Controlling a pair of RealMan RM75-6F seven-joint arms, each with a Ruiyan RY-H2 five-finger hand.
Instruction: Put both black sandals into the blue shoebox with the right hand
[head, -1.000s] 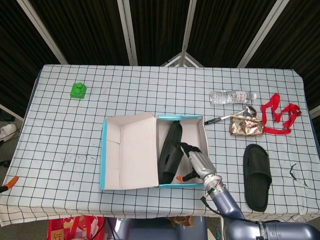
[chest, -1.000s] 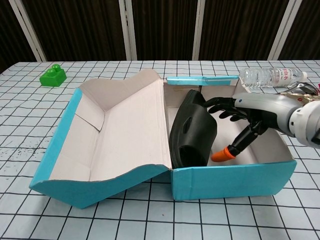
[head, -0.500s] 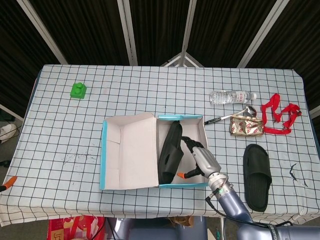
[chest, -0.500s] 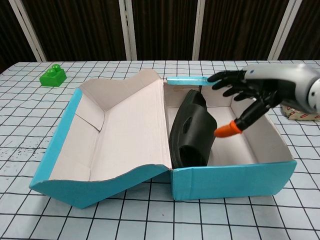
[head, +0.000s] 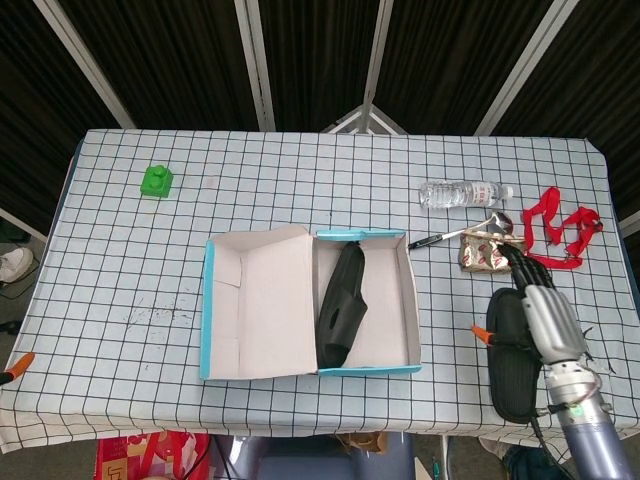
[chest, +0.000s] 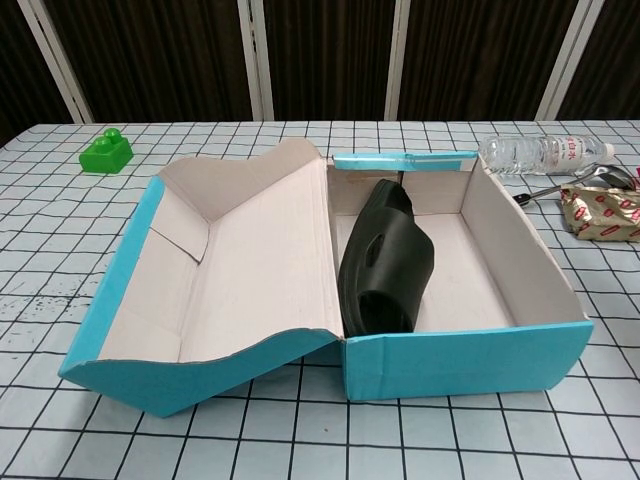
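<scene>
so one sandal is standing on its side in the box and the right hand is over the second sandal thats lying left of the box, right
Not quite: the second sandal lies to the right of the blue shoebox, not the left, as the head view shows. The rest holds: the first sandal stands on its side in the box, and the right hand is over the second one.

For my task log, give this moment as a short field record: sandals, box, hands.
sandal in box: first black sandal stands on its side, at the left of the tray of the blue shoebox
sandal outside: second black sandal on table, right of box
right hand: right hand above second sandal, holds nothing
left hand: fingertip in view at the left edge
</scene>
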